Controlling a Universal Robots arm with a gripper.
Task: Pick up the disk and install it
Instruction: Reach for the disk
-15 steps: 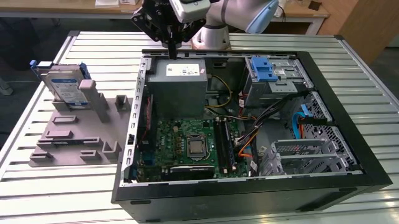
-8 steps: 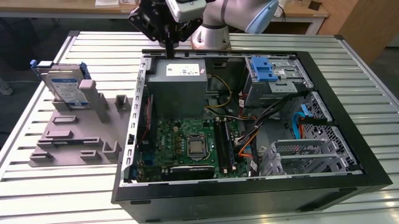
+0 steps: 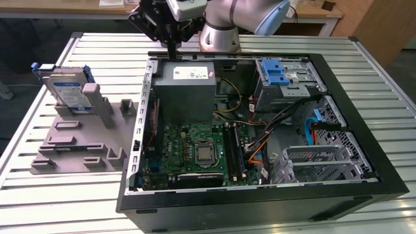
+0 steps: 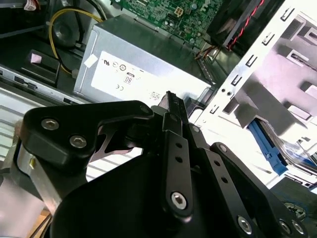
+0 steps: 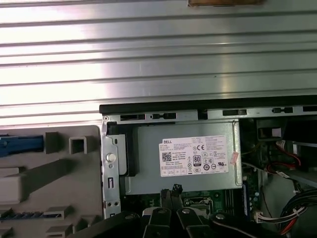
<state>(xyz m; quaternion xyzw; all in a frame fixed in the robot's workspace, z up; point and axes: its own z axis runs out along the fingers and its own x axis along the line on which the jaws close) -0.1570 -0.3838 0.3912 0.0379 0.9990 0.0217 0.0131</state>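
The disk (image 3: 69, 90), a silver drive with a blue-and-white label and blue rails, stands on edge in a grey holder (image 3: 78, 141) at the exterior view's left, outside the computer case. Its blue rail (image 5: 20, 144) peeks in at the edge of the first wrist view. My gripper (image 3: 171, 51) hangs above the case's back edge, over the grey power supply box (image 3: 187, 85), well to the right of the disk. Its black fingers (image 4: 171, 101) meet at the tips with nothing between them, as they also do in the first wrist view (image 5: 173, 191).
The open black computer case (image 3: 364, 161) lies on a slatted metal table (image 3: 85, 204). Inside are the green motherboard (image 3: 195, 153), bundled cables (image 3: 286, 122) and a silver drive cage with a blue latch (image 3: 276, 73). The arm's base (image 3: 217, 36) stands behind the case.
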